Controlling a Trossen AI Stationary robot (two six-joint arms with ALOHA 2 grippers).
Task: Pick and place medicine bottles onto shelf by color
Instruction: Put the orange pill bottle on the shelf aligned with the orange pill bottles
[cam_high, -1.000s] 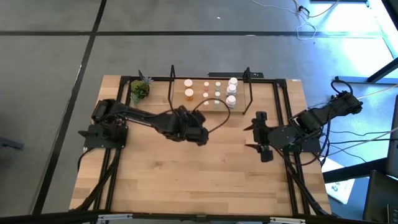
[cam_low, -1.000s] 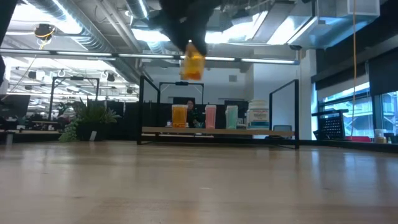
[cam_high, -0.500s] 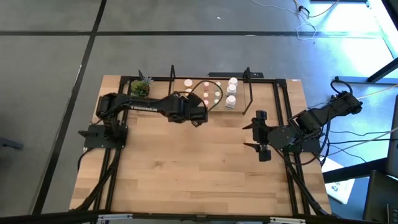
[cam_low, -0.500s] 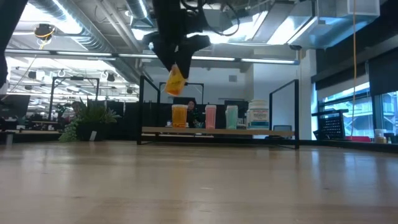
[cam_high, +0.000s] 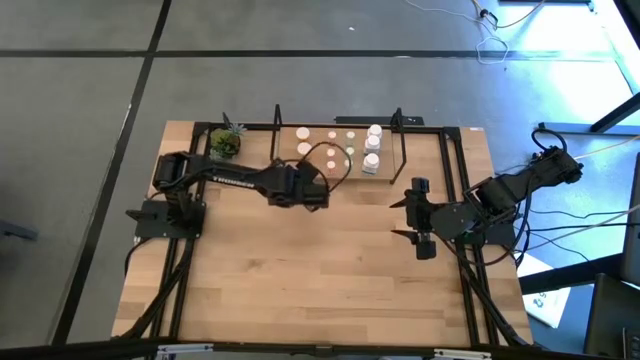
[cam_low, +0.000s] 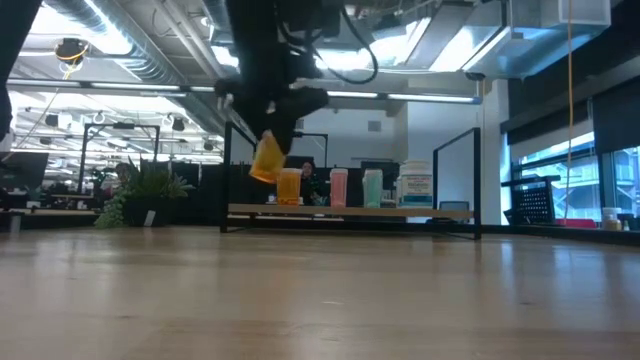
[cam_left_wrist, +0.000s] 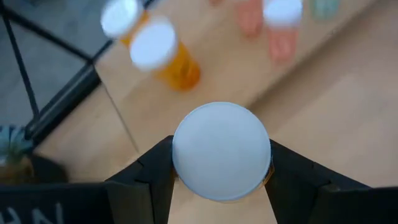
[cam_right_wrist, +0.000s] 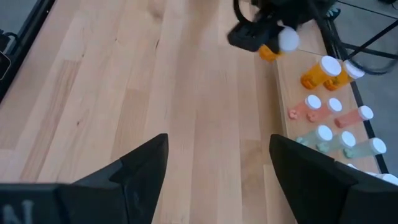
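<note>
Item: orange bottle, white cap, clamped between the left gripper fingers, hanging tilted above the worktop just short of the shelf

Position: at the shelf's 7 o'clock corner in the high view, beside two orange bottles already standing there

Shelf stock: pink bottles and pale green bottles in rows, white bottles toward 3 o'clock

Right gripper: fingers spread wide, empty, parked over the worktop at 3 o'clock

Risk: a tilted bottle probably lands on its edge and topples; a close approach could knock the standing orange pair; catching the black end frame is also possible
</note>
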